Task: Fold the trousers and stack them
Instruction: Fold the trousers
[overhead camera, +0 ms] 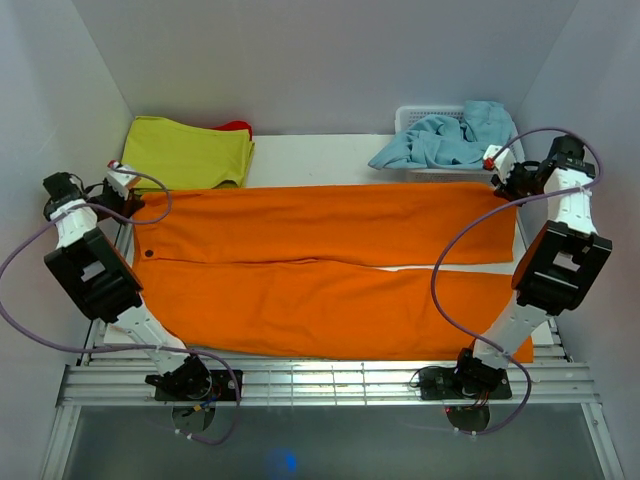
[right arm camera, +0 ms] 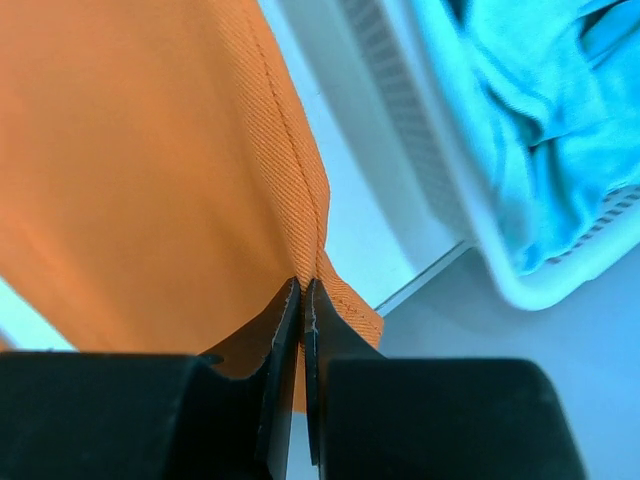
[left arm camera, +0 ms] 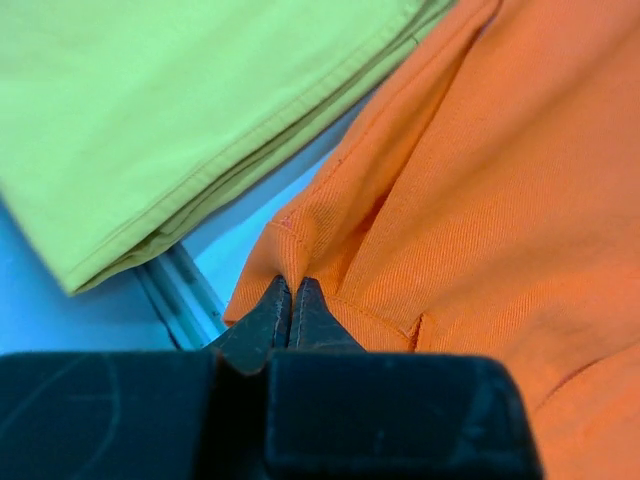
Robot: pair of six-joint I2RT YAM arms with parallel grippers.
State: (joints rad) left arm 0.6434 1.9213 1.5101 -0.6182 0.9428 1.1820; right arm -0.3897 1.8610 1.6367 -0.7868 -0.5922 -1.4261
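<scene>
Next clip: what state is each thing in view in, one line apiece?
trousers: unfolded, spread out with the far edge held up, legs side by side
left gripper: shut, pinching the waistband's far corner
right gripper: shut, pinching the far leg's hem corner
yellow-green cloth: folded, lying flat
light blue garment: crumpled, heaped in the white basket
white basket: upright, holding that garment

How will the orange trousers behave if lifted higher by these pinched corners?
Probably floppy: the trousers pucker where the left gripper pinches. The long span to the right gripper will likely sag. The ribbed weave looks unlikely to slip.
</scene>
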